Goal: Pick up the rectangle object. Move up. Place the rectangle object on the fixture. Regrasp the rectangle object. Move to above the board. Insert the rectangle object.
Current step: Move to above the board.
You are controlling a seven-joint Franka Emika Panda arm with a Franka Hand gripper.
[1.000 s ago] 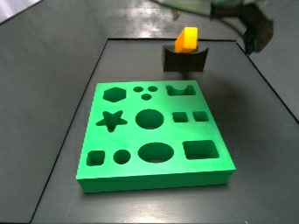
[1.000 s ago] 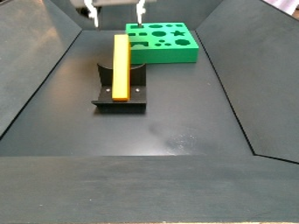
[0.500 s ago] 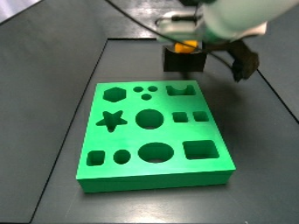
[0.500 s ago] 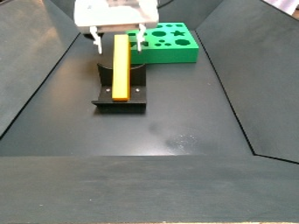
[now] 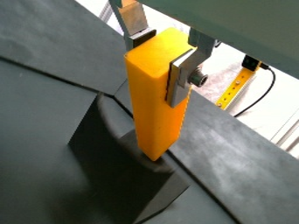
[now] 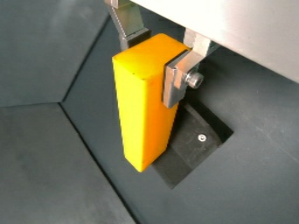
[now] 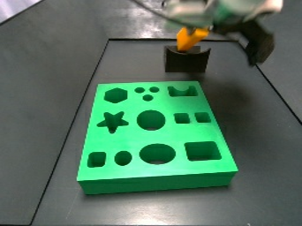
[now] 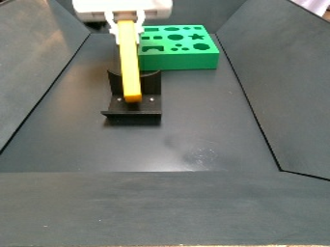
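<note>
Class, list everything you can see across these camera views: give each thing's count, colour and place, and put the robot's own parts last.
Rectangle object: one, orange-yellow, held tilted just above the fixture with its upper end between the gripper's fingers.
Fixture: one, near-black, on the dark floor, apart from the board.
Board: one, bright green with star, hexagon, round, square and oval cut-outs, flat on the floor; every hole empty.
Floor: one, dark grey, with raised side walls.
Yellow strip: one, beyond the floor's edge in a wrist view; what it is, cannot tell.
Gripper: one, silver fingers, closed on the rectangle object's upper end above the fixture.
</note>
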